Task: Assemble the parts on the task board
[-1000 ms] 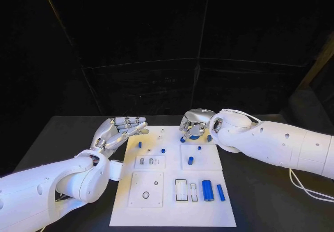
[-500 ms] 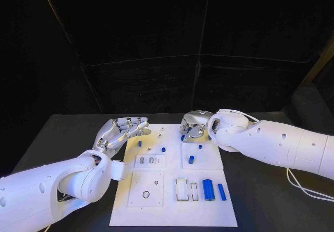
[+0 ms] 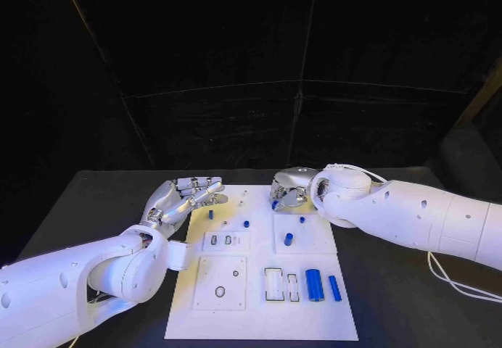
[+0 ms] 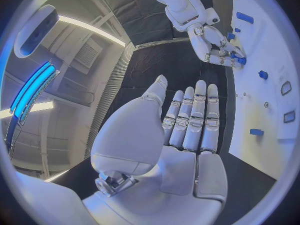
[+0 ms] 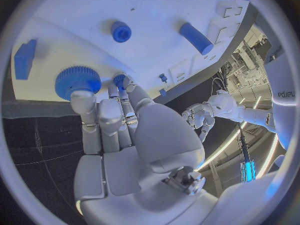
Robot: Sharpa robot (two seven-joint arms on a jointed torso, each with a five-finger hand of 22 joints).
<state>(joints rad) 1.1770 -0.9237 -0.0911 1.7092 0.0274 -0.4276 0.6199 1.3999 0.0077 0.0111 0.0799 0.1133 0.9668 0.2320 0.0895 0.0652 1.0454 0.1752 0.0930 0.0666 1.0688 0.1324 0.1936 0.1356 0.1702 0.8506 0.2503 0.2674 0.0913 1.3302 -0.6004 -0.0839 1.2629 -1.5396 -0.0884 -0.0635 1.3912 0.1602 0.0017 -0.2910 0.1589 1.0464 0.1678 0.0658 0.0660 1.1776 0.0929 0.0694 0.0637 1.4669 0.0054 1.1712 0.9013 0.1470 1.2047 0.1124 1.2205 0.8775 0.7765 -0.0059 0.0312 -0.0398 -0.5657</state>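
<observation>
Task board (image 3: 262, 304); right hand (image 3: 290, 190) fingers touch blue gear (image 5: 77, 81); left hand (image 3: 186, 197) spread, empty

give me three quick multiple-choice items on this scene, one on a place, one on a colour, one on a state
1. Where do the two largest blue cylinders lie on the white task board?
A. near right corner
B. far left corner
C. off the board

2. What colour are most of the small parts on the board?
A. red
B. blue
C. green

3. How is the silver left hand?
A. gripping a cylinder
B. pressed flat on the board
C. open, holding nothing

Answers: 1 A, the head view shows them side by side in the board's near right part. 2 B, most small parts look blue in all views. 3 C, the left wrist view shows its fingers straight and its palm bare.
</observation>
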